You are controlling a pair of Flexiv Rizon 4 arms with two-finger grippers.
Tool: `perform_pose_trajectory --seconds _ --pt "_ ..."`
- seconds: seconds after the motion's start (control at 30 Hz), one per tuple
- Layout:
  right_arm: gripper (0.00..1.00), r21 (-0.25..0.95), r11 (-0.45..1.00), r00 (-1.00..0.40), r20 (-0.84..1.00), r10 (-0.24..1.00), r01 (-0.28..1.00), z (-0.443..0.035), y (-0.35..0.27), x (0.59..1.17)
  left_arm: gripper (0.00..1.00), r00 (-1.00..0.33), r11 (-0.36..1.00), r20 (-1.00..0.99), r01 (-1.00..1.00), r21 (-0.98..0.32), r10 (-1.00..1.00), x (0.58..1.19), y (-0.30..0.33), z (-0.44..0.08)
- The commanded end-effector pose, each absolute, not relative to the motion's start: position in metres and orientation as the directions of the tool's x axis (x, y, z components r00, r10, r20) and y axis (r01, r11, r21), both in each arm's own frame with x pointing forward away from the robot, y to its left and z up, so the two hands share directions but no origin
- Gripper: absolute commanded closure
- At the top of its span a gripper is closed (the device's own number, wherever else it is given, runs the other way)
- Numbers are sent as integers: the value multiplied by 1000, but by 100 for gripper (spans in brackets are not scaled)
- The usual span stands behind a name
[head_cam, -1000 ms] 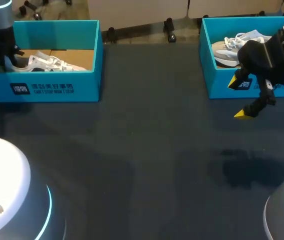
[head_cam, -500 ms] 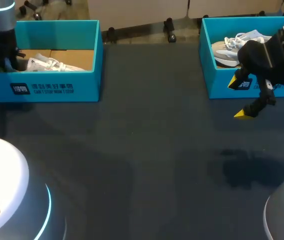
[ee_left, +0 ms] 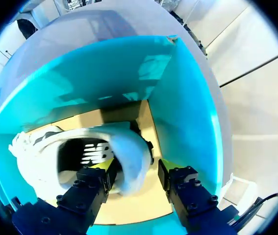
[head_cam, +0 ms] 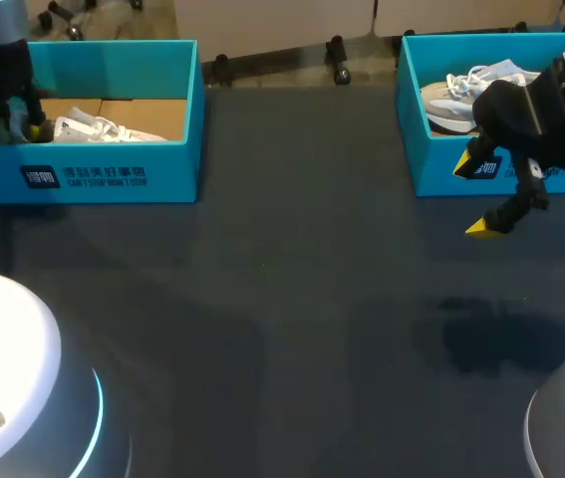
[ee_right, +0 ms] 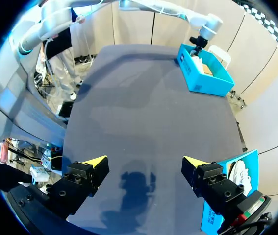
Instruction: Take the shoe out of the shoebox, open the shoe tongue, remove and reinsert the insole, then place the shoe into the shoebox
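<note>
Inside the teal shoebox (head_cam: 113, 174), left gripper (ee_left: 135, 169) straddles the white sneaker (ee_left: 129, 149) heel, unclamped. Risk: a shallow heel bite slips on lifting.

Head view high behind, down onto table (head_cam: 302, 299), left wrist close inside shoebox (ee_left: 188, 112), right wrist wide, seeing both

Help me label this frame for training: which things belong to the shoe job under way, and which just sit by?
In the job: left gripper, open astride the heel of the white shoe; left shoebox holding it.
Sitting by: right shoebox; second shoe in it; right gripper, open above the table.
</note>
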State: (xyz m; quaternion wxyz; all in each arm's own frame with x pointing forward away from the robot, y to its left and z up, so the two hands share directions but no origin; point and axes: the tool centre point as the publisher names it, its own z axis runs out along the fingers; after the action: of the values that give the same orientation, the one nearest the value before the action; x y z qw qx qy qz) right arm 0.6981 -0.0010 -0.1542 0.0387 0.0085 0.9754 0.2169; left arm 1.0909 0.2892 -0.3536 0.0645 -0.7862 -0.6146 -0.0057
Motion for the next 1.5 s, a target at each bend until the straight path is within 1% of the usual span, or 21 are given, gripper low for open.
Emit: perform_pose_trajectory --seconds 0.03,0.17,0.23,0.33,0.4,0.53,0.63,0.73,0.8,0.9,0.97,1.07,1.13,1.3,1.37,1.5 --pt "0 421 907 -997 -69 33 1 -155 0 700 42 249 -243 87 967 -79 964 1086 285 -336" --pt "0 421 907 -997 -69 33 1 -155 0 700 44 230 -225 86 972 -67 969 1087 283 -322" --pt "0 421 907 -997 -69 33 1 -155 0 700 38 212 -209 81 977 -45 974 1088 281 -313" --pt "0 421 907 -997 -69 33 1 -155 0 700 33 177 -176 66 984 -20 982 1089 279 -299" --pt "0 421 907 -997 -69 33 1 -155 0 700 32 148 -147 47 989 -14 988 1090 278 -288" --pt "0 421 907 -997 -69 33 1 -155 0 700 37 60 -60 16 998 14 998 1091 278 -266" --pt "0 421 907 -997 -69 33 1 -155 0 700 30 23 -23 12 999 28 1000 1088 278 -250" --pt "0 421 907 -997 -69 33 1 -155 0 700 29 -24 23 15 999 46 1000 1081 277 -234" --pt "0 421 907 -997 -69 33 1 -155 0 700 28 -46 46 15 998 32 999 1075 277 -224" --pt "0 421 907 -997 -69 33 1 -155 0 700 21 -110 109 14 994 31 994 1064 274 -212" --pt "0 421 907 -997 -69 33 1 -155 0 700 19 -151 151 1 988 41 988 1056 272 -206" --pt "0 421 907 -997 -69 33 1 -155 0 700 15 -206 207 -6 978 21 978 1045 265 -198" --pt "0 421 907 -997 -69 33 1 -155 0 700 9 -227 227 -16 974 13 974 1039 260 -194" --pt "0 421 907 -997 -69 33 1 -155 0 700 0 -272 273 -16 962 21 962 1020 243 -186" --pt "0 421 907 -997 -69 33 1 -155 0 700 0 -277 277 -15 961 21 961 1012 236 -182" --pt "0 426 905 -997 -58 47 18 -155 -24 700 0 -302 303 -27 953 7 953 996 222 -177"
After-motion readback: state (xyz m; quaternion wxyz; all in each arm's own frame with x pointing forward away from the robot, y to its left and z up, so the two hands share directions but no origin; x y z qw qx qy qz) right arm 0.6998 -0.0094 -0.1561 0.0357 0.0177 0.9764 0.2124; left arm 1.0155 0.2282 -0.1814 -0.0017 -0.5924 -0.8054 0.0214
